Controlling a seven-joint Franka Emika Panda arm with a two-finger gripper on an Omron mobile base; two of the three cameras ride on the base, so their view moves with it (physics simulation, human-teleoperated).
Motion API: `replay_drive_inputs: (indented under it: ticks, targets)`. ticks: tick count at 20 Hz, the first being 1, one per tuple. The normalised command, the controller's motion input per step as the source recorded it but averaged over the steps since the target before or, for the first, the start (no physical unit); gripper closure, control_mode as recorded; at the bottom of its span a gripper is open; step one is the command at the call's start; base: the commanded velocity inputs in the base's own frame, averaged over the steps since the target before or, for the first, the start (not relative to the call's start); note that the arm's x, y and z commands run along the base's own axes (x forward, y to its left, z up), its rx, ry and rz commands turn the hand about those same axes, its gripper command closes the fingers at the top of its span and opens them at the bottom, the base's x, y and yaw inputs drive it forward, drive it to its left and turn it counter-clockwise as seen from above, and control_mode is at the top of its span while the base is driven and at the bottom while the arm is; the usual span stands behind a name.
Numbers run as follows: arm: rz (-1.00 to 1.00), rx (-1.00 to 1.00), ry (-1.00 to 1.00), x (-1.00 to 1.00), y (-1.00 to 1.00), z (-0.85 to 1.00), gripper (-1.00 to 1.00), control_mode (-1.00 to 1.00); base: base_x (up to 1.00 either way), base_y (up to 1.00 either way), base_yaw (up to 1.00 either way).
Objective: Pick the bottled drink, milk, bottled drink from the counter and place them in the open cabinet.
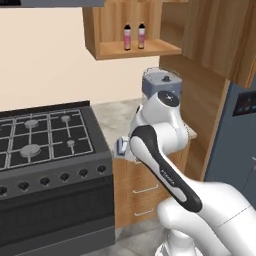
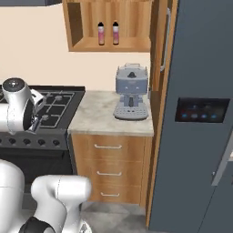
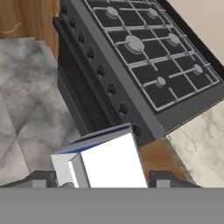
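Left base view. Item: cabinet (image 1: 135,49), door swung open, up on the wall. On its shelf I count two bottles (image 1: 127,37), upright, just beside each other, black caps. Item: counter (image 1: 112,117), marble-look, right of the stove (image 1: 47,140). A grey coffee machine (image 1: 160,82) stands at its back, partly behind my arm. Item: milk (image 1: 121,145), a small blue-and-white sliver showing at the arm's left edge, over the seam between stove and counter.

Right base view. Same cabinet (image 2: 109,44), same two bottles (image 2: 101,33). Counter (image 2: 98,119) bare apart from the coffee machine (image 2: 131,92). Fridge (image 2: 200,113) to the right.

Hand view. Item: milk (image 3: 103,162), white face with a blue edge, sitting between the two fingertips of the gripper (image 3: 101,180). The jaws stand wide, one either side of the carton. I judge them clamped on it, since it hangs over the floor and stove front with nothing beneath. Stove (image 3: 144,57) and a corner of counter (image 3: 201,140) lie below.

Handling, my judgement: the carton is light, with thin card walls that give under squeeze, so modest force. Flat faces offer good purchase, so I grip across the body, below the gabled top. Smooth print could slip if tilted. I would keep it upright going to the shelf, clear of the bottles.
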Motion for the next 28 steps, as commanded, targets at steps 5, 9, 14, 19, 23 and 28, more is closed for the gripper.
replay_drive_inputs:
  ticks: [5,9,14,19,23,28]
  targets:
    - [0.00,0.00,0.00,0.00,0.00,0.00,1.00,1.00,0.69,-0.22,0.00]
    - [0.00,0.00,0.00,0.00,0.00,0.00,1.00,1.00,0.81,-0.23,0.00]
    - [0.00,0.00,0.00,0.00,0.00,0.00,1.00,1.00,0.43,-0.44,0.00]
    - [0.00,0.00,0.00,0.00,0.00,0.00,1.00,1.00,0.38,-0.50,0.00]
    - [0.00,0.00,0.00,0.00,0.00,0.00,1.00,1.00,0.54,-0.08,0.00]
    - [-0.02,0.00,0.02,0.07,0.00,0.00,1.00,-1.00,0.45,0.00,-0.01]
